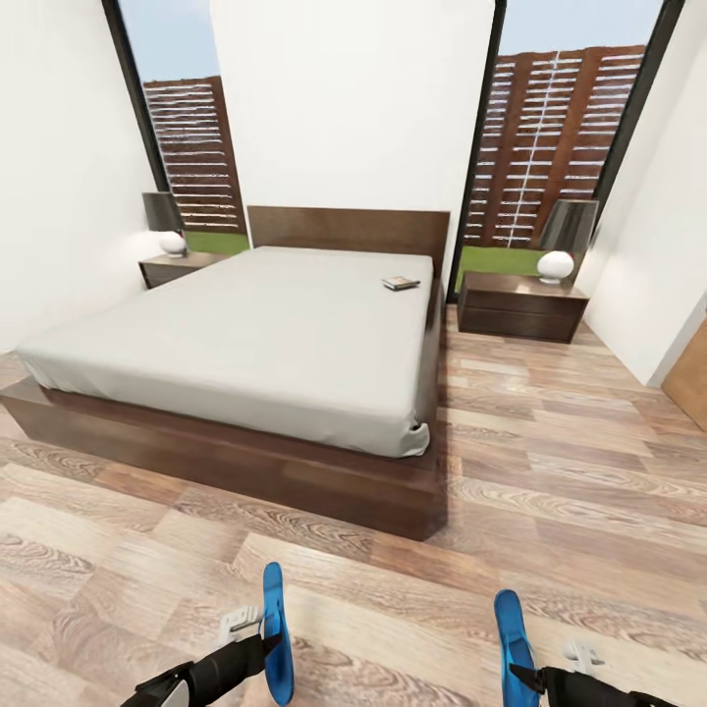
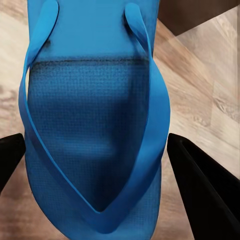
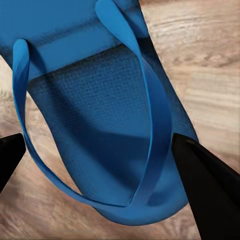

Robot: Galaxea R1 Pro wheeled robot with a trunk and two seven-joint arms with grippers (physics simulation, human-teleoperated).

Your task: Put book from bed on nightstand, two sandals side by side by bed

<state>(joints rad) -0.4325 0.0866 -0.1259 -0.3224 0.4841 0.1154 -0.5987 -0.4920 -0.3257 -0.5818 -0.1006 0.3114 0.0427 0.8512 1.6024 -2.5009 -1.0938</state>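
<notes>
My left gripper [image 1: 263,633] is clamping one blue sandal [image 1: 277,633] on edge, sole upright, low in the head view. In the left wrist view, that sandal [image 2: 95,125] is sitting between the two dark fingers [image 2: 205,185], which are pressing its sides; jaws are set about as wide as the sole.

My right gripper [image 1: 540,668] is gripping the other sandal [image 1: 513,638], also edge-up. The right wrist view is showing this sandal [image 3: 100,115] strap side up, fingers [image 3: 210,190] closing on either edge.

Both sandals are hanging over the plank floor [image 1: 550,462], well apart from each other, short of the foot of the bed [image 1: 245,344].

The head view is giving the room: the book [image 1: 401,283] is lying flat on the mattress near the headboard, on the side toward the right nightstand [image 1: 520,306]. A lamp [image 1: 562,241] is standing on that nightstand. The left nightstand [image 1: 177,265] is carrying a lamp too, on the bed's far side.

The wrist views are giving strap detail and sole texture. The left wrist view is also catching a dark wooden corner [image 2: 195,15] above the floor; I cannot tell what it belongs to.
</notes>
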